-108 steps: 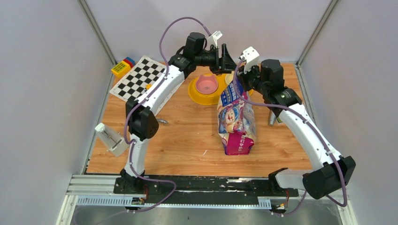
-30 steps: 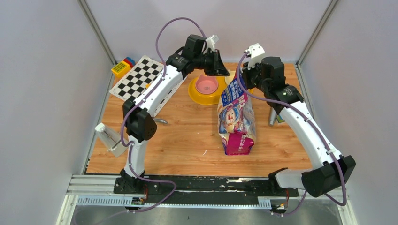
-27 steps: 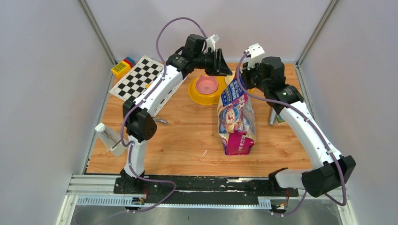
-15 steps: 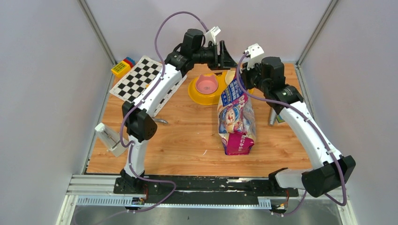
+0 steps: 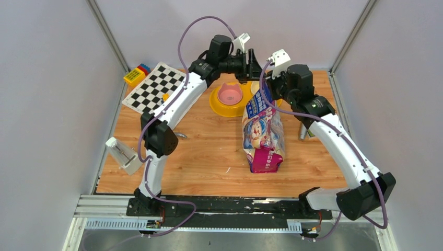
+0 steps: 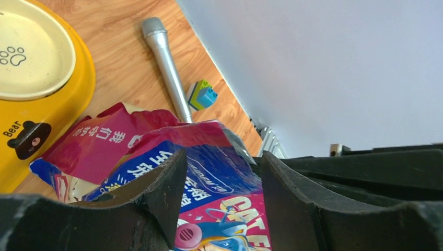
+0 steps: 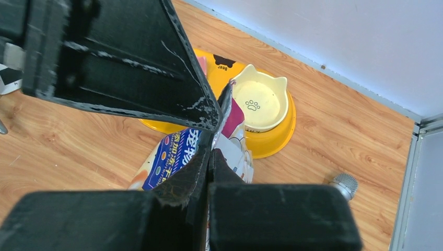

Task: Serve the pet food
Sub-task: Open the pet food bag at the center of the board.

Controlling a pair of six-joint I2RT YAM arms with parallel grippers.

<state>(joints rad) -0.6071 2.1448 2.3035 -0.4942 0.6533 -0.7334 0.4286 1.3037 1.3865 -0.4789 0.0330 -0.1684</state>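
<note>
Two grippers meet at the far end of the bag [image 5: 262,133], whose mouth sits just beside the feeder [image 5: 218,107] at the far side of the table [image 5: 203,157]. No pet food shows anywhere; by my reading it is all inside the bag, and both the pink bowl [image 5: 230,94] and the cream bowl [image 7: 259,99] look bare. The right gripper [image 7: 211,148] is clenched on a thin edge of the bag's top, holding that lip up. The left gripper [image 6: 222,157] is released, its fingers [image 6: 156,198] parted with the crumpled opposite lip showing between them, apparently untouched. The step in hand looks like taking that second lip so the mouth can be pulled open. To do it well, the left gripper should ease down until one layer of film, not both, lies well between the pads. It should then close firmly, since glossy film slips and a shallow pinch would likely pull off. The right grip should hold steady meanwhile. Pulling the lips apart gently, left and right, should avoid tearing the bag or tipping it onto the feeder.
</note>
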